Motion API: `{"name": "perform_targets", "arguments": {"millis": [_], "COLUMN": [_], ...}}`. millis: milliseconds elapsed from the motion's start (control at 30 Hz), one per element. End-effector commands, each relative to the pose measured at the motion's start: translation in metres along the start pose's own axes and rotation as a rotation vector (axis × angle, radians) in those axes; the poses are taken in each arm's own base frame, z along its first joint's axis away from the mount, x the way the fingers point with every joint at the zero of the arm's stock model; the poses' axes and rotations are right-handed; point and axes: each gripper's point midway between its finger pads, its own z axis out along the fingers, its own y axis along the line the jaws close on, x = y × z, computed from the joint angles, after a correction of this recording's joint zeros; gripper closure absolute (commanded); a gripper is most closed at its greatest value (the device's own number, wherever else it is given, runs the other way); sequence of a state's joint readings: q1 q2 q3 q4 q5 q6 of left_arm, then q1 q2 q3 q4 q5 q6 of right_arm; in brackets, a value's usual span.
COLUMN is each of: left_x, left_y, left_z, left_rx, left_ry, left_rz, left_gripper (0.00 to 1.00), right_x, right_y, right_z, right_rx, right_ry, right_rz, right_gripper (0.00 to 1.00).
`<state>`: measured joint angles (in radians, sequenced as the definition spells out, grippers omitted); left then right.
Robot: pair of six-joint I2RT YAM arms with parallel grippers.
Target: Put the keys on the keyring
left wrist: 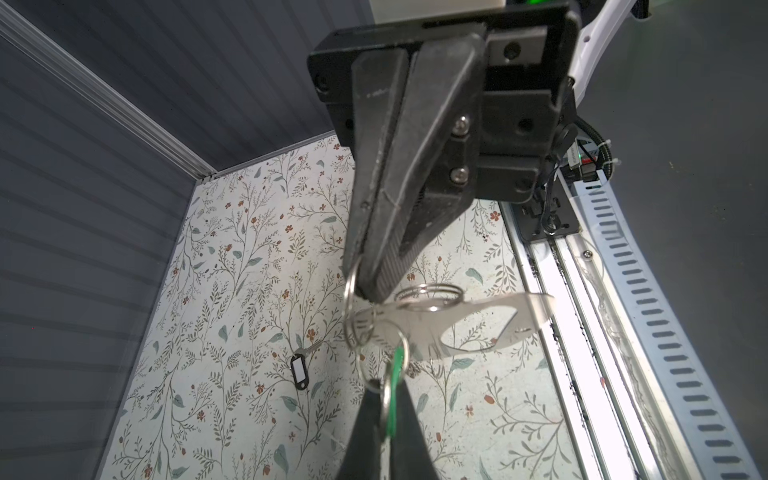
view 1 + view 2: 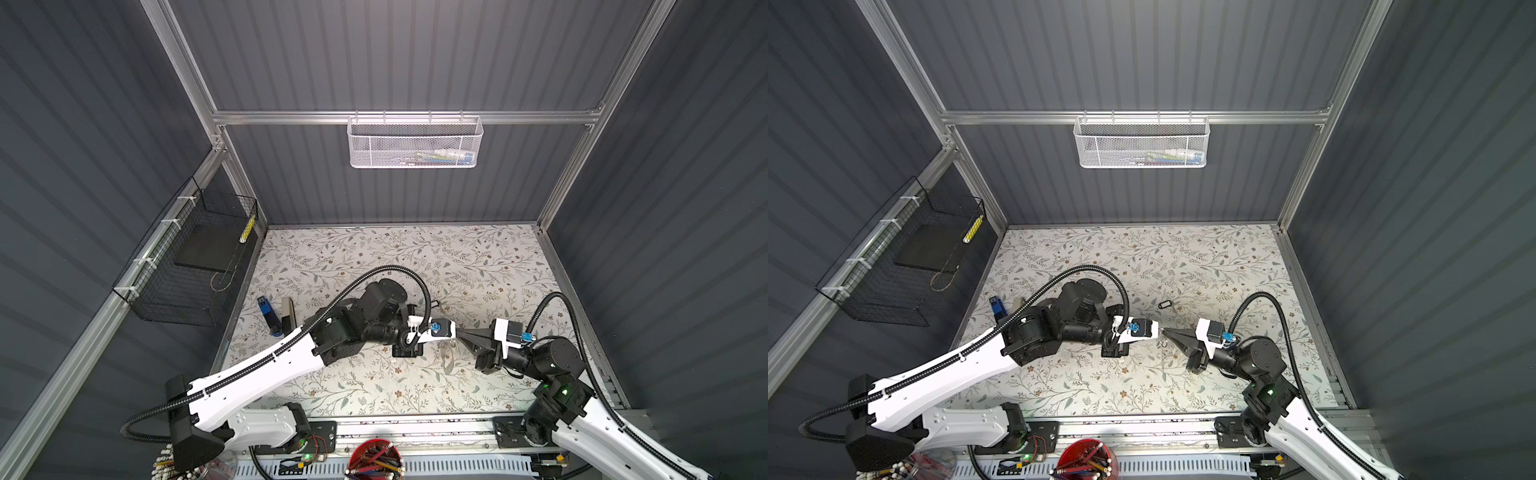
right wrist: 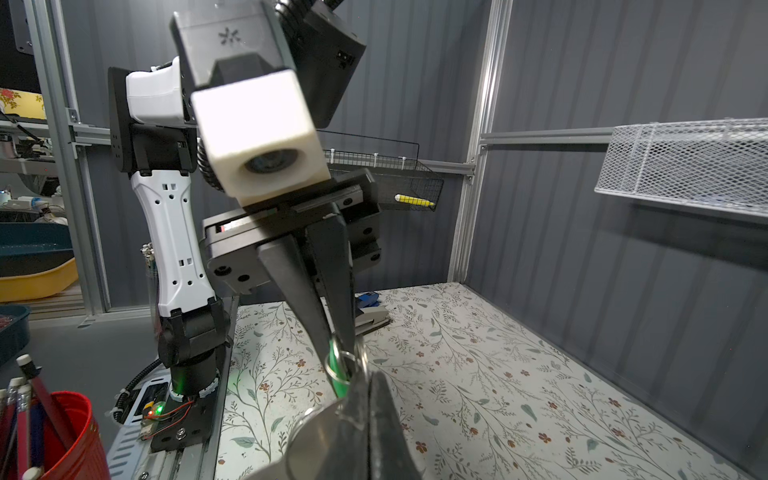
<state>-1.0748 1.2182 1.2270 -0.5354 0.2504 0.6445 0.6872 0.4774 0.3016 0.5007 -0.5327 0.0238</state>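
Judged roughly midway, with no threading confirmed. Found the left pincer (image 3: 340, 347) closed on the green-tagged key (image 1: 395, 370) at its tag. Found the right pincer (image 1: 368, 286) closed on one end of the keyring (image 1: 523, 309). Noted both held tip to tip above the surface (image 1: 232, 291), meeting at a cluster of small wire rings. Cannot tell whether threaded on yet or merely overlapping. Found the black-tagged key (image 1: 299, 370) lying flat on the surface, well apart from both pincers and attached to nothing. Left to do, in this assessment: complete or confirm the first threading, then fetch and thread the black-tagged key. Counted: two keys, one keyring, two pincers, and at least three wire rings, with the exact number unclear through overlap.
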Motion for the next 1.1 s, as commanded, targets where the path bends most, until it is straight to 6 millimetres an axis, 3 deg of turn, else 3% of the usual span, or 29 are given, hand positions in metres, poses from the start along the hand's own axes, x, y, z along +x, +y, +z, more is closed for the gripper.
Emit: {"name": "perform_targets", "arguments": {"millis": [0, 233, 500, 1067], "left_x": [-0.001, -0.006, 0.002, 0.025], "left_y": [-0.004, -0.001, 0.004, -0.009], "left_z": [-0.005, -0.009, -0.013, 0.006], "left_rx": [0.029, 0.031, 0.010, 0.097], "left_ry": [0.023, 0.039, 0.101, 0.178], "left_rz": [0.039, 0.075, 0.103, 0.089], "left_gripper": [1.00, 1.00, 1.00, 1.00], "right_x": [-0.008, 0.008, 0.013, -0.004], "right_y": [-0.002, -0.007, -0.008, -0.006], "right_z": [0.003, 0.004, 0.000, -0.004], "right_rx": [-0.004, 0.009, 0.017, 0.015], "right_ry": [-0.004, 0.050, 0.070, 0.024], "right_rz": [0.006, 0.024, 0.027, 0.005], "right_gripper": [1.00, 1.00, 1.00, 1.00]}}
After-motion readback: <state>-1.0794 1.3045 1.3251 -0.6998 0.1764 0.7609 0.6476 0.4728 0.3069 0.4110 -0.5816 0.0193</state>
